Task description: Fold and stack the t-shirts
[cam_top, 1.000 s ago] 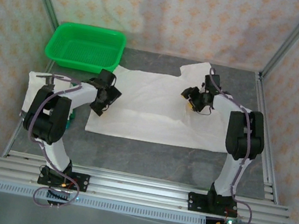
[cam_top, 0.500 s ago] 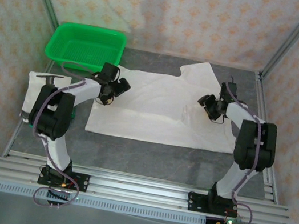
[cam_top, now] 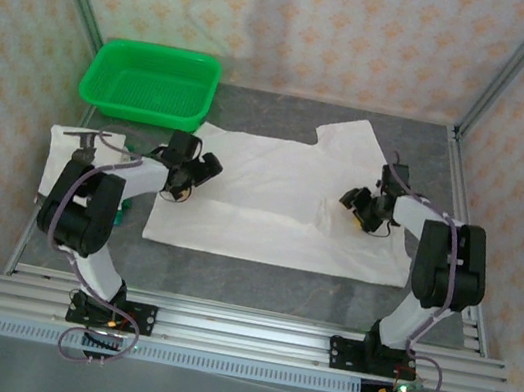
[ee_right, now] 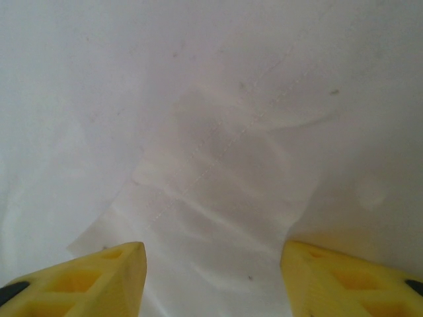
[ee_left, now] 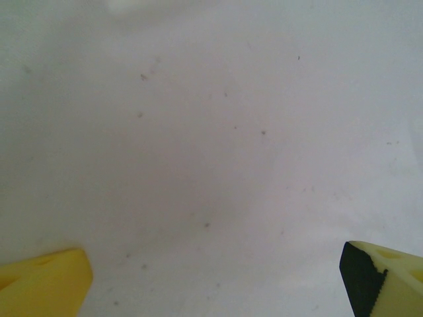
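The table (cam_top: 256,286) has a flat, dark grey top. A white t-shirt (cam_top: 273,193) lies spread across the middle of it, with one sleeve pointing toward the far right. This garment serves as the reference.

- Far left of it: a green plastic mesh basket (cam_top: 144,116) stands on the table just beside the shirt's far-left corner. Contact cannot be determined.
- Left of it: a second white t-shirt (cam_top: 57,160), folded, lies at the table's left edge, with a dark mark near its far end.
- Near side of it: a strip of bare grey table.

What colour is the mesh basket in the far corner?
Bright green plastic mesh basket, clearest in the top external view.
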`<action>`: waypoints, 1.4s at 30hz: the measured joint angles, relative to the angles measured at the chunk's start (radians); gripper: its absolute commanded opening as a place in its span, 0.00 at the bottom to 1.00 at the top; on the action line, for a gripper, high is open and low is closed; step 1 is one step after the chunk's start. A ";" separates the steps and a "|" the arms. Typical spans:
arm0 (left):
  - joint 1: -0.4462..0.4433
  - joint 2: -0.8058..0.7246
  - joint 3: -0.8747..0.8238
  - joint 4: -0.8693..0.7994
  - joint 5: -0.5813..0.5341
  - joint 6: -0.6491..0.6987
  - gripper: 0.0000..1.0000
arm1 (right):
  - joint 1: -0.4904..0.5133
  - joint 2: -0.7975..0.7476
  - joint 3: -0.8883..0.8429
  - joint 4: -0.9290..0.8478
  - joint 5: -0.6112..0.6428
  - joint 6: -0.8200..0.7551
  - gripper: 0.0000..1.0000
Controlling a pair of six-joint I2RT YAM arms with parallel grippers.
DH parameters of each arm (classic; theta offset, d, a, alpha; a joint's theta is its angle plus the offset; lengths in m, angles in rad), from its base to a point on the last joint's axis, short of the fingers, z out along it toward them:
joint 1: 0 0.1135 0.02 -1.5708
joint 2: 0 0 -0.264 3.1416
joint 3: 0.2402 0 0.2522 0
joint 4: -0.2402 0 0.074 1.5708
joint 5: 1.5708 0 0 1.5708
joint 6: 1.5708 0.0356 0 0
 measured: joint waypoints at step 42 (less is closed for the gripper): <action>0.043 0.246 0.573 -0.468 -0.298 0.093 0.89 | -0.116 0.204 0.277 -0.087 0.052 -0.122 0.58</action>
